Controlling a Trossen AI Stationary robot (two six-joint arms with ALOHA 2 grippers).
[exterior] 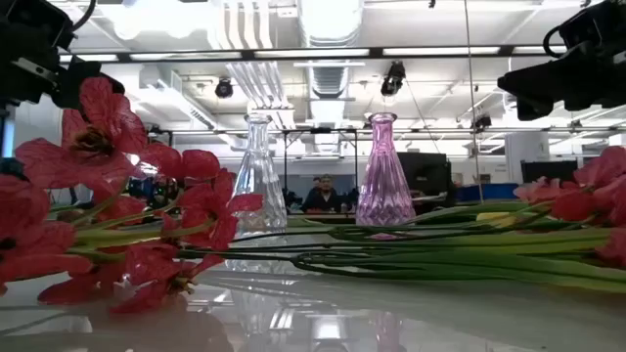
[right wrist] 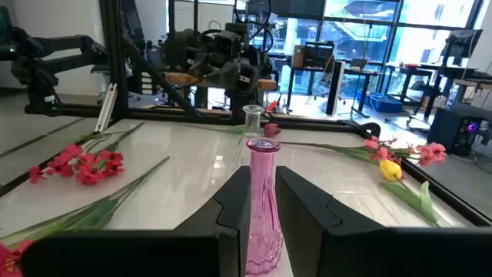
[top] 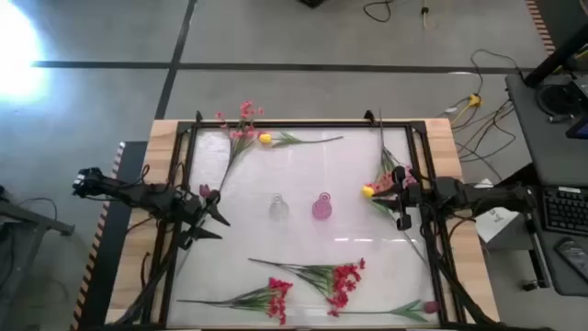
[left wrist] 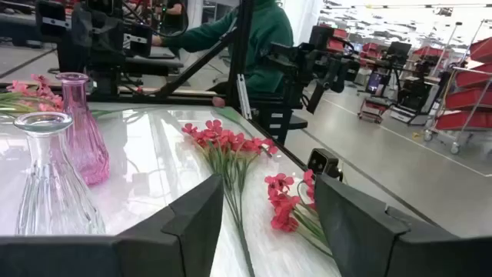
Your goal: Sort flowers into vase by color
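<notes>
Centrally on the white tabletop [top: 303,175] stood two upright vases, near each other but apart: a clear glass vase [top: 278,208] and a pink glass vase [top: 322,206]. Both vases were empty.

The flowers lay flat in separate groups. Dark-red sprays [top: 312,285] lay along one long edge of the tabletop. Pink blossoms [top: 242,124] and a yellow blossom [top: 265,139] on a long green stem lay near the opposite edge. A further yellow blossom [top: 367,191] with pink blossoms [top: 397,176] lay at the right side, just beside the right end effector.

The left end effector [top: 213,217] hovered over the left side of the tabletop, its fingers [left wrist: 192,223] spread wide with nothing between them; the dark-red sprays showed through the gap.

The right end effector [top: 397,195] was positioned at the right side, aimed toward the pink glass vase. Its fingers [right wrist: 231,208] stood narrowly apart, holding nothing; the vase showed beyond the gap, well apart from them.

A person in a green top [left wrist: 257,35] sat beyond the tabletop.
</notes>
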